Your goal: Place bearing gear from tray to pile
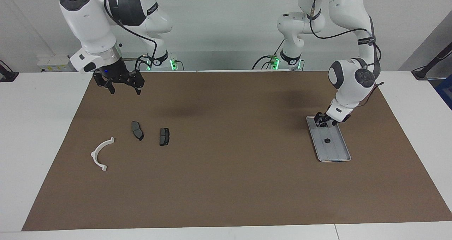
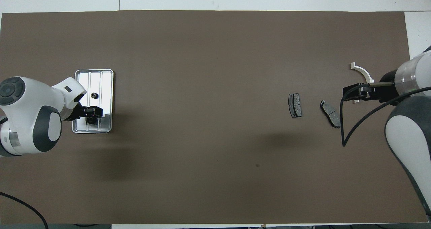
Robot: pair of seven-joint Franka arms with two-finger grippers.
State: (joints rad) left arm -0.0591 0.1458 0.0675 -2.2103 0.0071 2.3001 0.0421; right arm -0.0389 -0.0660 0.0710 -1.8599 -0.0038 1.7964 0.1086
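Now left gripper (image 1: 322, 123) over gear (image 2: 91, 120) in tray (image 1: 339, 153).

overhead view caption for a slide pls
Left gripper down at a bearing gear in the tray; right gripper hangs over the pile's white bracket.
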